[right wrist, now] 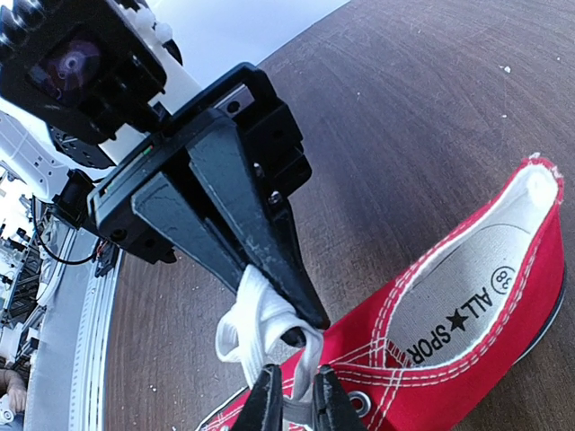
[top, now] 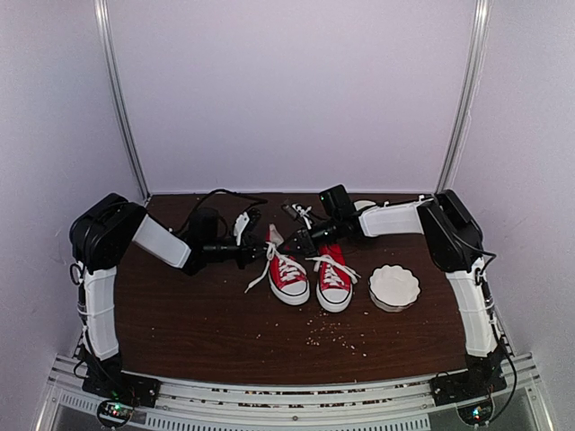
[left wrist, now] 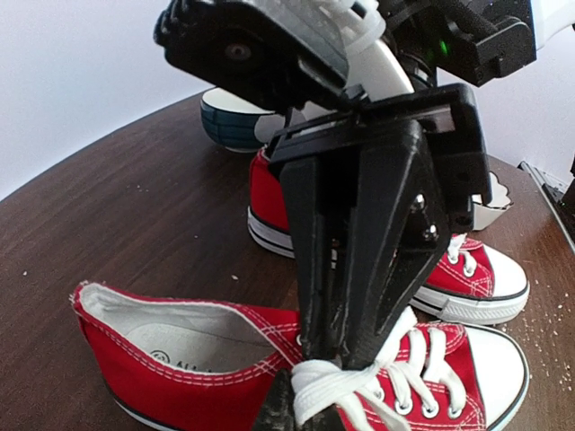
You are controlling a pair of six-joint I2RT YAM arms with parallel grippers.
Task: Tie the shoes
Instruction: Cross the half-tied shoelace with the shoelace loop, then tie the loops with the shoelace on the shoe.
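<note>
Shoes: the shoes (top: 289, 278) stand side by side in the middle of the table (top: 198, 305), toes toward 6 o'clock, with white lace trailing loose.
Left hand: the left hand (right wrist: 304, 323) reaches in from 9 o'clock. Its fingers are together, clamped on a folded loop of lace (right wrist: 247, 319) above the 9 o'clock shoe, probably to keep the loop standing.
Right hand: the right hand (left wrist: 337, 357) comes from 3 o'clock. Its fingers are almost closed, pinching the lace bunched over the eyelets, which looks like the counter-pull.
Top view only: it shows the layout, a fluted bowl (top: 394, 287) at 3 o'clock of the shoes, and crumbs (top: 337, 337). The two hands blur into one dark clump there.
Wrist views only: each shows the other hand's grip. The right wrist view also shows the open heel and the printed insole.
</note>
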